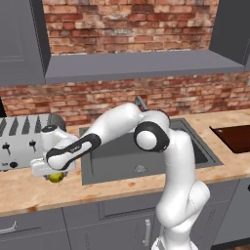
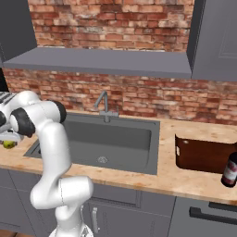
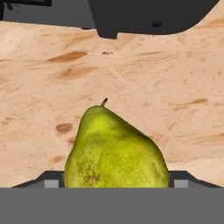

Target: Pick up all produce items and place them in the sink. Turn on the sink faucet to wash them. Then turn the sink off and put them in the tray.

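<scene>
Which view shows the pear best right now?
The hand view: the pear sits close up, stem and skin plain. The left base view shows it small under the pincer; in the right base view it is a speck.

Pear (image 3: 116, 151) skin yellow-green, speckled, slight sheen; table (image 3: 175, 87) beneath gripper pale wood, streaky grain, matt; sink (image 1: 122, 156) beside gripper dark grey, matt; faucet (image 2: 103, 105) grey metal
</scene>
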